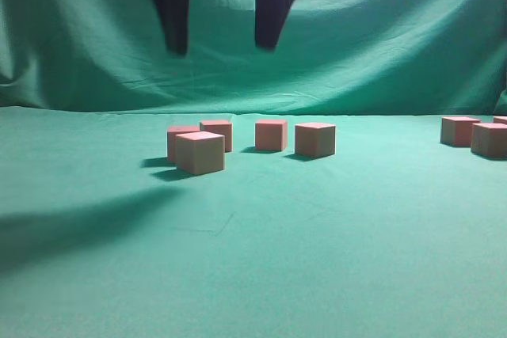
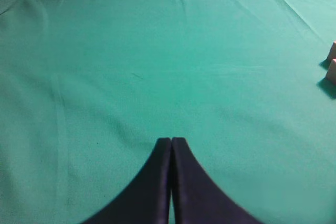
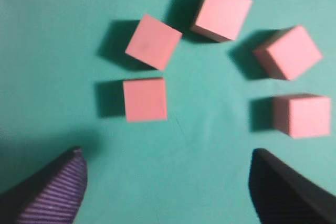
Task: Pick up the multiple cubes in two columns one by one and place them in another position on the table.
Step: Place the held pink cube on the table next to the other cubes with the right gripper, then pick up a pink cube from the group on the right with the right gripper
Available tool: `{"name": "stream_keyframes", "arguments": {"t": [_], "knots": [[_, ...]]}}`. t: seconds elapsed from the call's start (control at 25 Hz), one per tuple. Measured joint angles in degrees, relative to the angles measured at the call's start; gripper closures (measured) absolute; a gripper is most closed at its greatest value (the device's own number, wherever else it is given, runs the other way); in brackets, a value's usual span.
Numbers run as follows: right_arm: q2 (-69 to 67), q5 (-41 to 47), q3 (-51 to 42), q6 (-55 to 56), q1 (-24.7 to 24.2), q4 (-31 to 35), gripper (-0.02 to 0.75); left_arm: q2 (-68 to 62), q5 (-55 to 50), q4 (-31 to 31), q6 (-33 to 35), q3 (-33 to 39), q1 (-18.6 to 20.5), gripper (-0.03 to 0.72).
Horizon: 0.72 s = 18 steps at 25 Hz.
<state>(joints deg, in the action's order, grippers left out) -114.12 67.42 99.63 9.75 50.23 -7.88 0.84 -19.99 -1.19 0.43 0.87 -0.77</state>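
Hanging wide apart above the pink cubes, your right end effector should pinch two flat sides; they look light and hard.

Left end effector is pressed together.

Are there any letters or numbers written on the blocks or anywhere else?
No text at all: the cubes have plain pink faces, and the table is bare green cloth with no label. The open right end effector and closed left end effector carry no writing either.

Staged test bench — table under green cloth, matching draped backdrop, only plain pink cubes laid out.
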Motion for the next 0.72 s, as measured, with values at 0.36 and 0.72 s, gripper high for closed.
{"name": "stream_keyframes", "arguments": {"t": [0.36,0.72], "knots": [[16.0,3.4,-3.9,1.6,0.0,-6.2,0.152,0.0,0.0,0.0,0.0,0.0,0.0,0.688],[33.8,3.3,-26.5,7.8,-9.0,-7.5,0.152,0.0,0.0,0.0,0.0,0.0,0.0,0.688]]}}
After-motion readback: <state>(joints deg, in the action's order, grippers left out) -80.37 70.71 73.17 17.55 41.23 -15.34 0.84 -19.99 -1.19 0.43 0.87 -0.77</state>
